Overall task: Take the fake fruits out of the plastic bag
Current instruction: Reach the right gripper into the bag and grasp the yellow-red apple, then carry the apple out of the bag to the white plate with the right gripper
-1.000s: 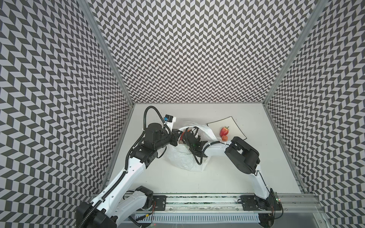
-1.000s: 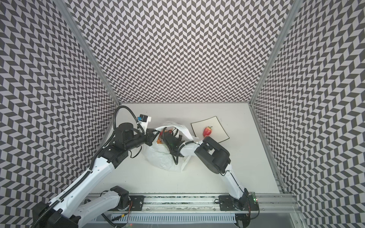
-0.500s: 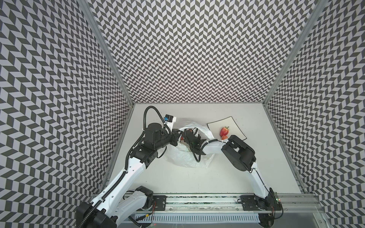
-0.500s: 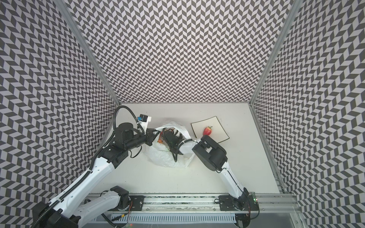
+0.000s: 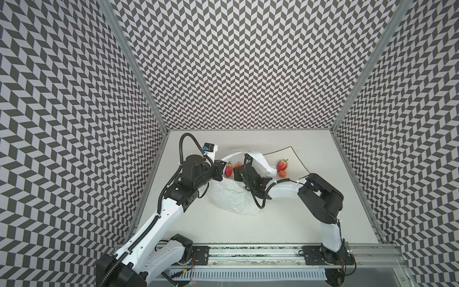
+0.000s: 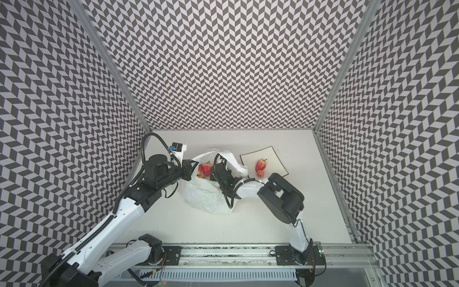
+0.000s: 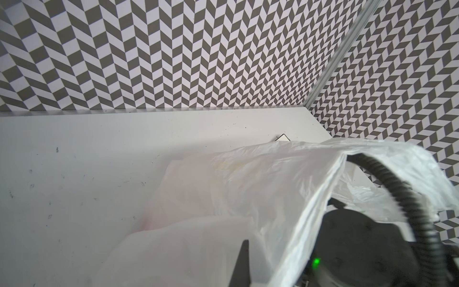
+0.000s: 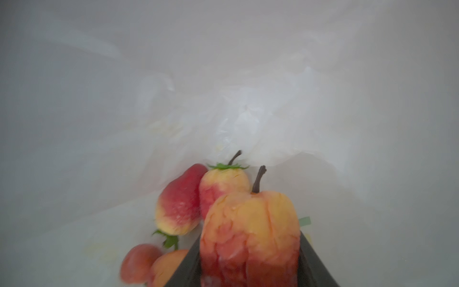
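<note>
The plastic bag [image 5: 233,196] [image 6: 206,196] lies crumpled mid-table with its mouth lifted. My left gripper [image 5: 221,169] [image 6: 191,171] is shut on the bag's rim, and its dark fingertip [image 7: 244,261] shows against the film [image 7: 248,186]. My right gripper [image 5: 237,173] [image 6: 215,174] reaches inside the bag. In the right wrist view it [image 8: 249,248] is shut on a red-yellow stemmed fake fruit [image 8: 250,223]. More fake fruits lie inside: strawberries [image 8: 180,201] [image 5: 228,169] [image 6: 206,169] and small round ones [image 8: 139,263].
A square white black-rimmed plate [image 5: 295,159] [image 6: 273,159] sits right of the bag, holding a strawberry [image 5: 282,164] [image 6: 261,164] and a small round fruit [image 5: 282,174] [image 6: 260,173]. Patterned walls close three sides. The right arm's elbow [image 5: 320,196] stands beside the plate.
My right jaws have closed from wider apart onto the stemmed fruit inside the bag, and the bag's film has shifted around the arm. The left gripper keeps its hold in place.
</note>
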### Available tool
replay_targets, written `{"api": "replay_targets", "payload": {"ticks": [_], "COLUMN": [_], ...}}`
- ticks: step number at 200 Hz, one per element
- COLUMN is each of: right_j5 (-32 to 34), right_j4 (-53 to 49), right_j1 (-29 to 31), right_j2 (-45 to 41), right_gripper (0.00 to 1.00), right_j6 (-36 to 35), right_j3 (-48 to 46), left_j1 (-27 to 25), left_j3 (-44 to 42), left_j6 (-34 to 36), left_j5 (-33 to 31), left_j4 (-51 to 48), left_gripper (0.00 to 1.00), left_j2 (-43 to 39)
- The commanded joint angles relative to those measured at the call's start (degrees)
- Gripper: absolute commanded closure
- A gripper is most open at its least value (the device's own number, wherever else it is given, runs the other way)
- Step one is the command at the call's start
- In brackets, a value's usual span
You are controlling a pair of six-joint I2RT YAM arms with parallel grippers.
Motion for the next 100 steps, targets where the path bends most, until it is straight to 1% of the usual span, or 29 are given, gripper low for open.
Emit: {"api": "replay_targets", "payload": {"ticks": [1, 28, 51, 74, 100], "right_j5": [-10.79, -17.79, -21.66, -24.69, -25.73], "right_j4": [6.27, 7.25, 6.18, 4.96, 2.90], "right_j1": [0.06, 0.00, 0.02, -0.01, -0.09], "right_j2": [-5.72, -10.94, -14.78, -18.95, -23.81], "right_gripper": [0.74, 0.74, 0.74, 0.74, 0.73], "right_j6": [-6.05, -11.21, -16.53, -21.86, -27.38], "right_j3": [-4.44, -8.19, -9.78, -11.13, -12.19], "left_j1": [0.31, 0.46, 0.76, 1.10, 1.38], "left_j3": [-0.42, -0.38, -0.42, -0.44, -0.42], "left_j6": [-0.91, -0.56, -0.46, -0.54, -0.91], "left_j5": [-2.21, -2.22, -2.30, -2.82, -3.97], "left_j4": [2.61, 2.91, 2.92, 2.91, 2.69], "left_gripper": [1.00, 1.00, 1.00, 1.00, 1.00], "left_j2": [-0.71, -0.52, -0.52, -0.68, -0.61]}}
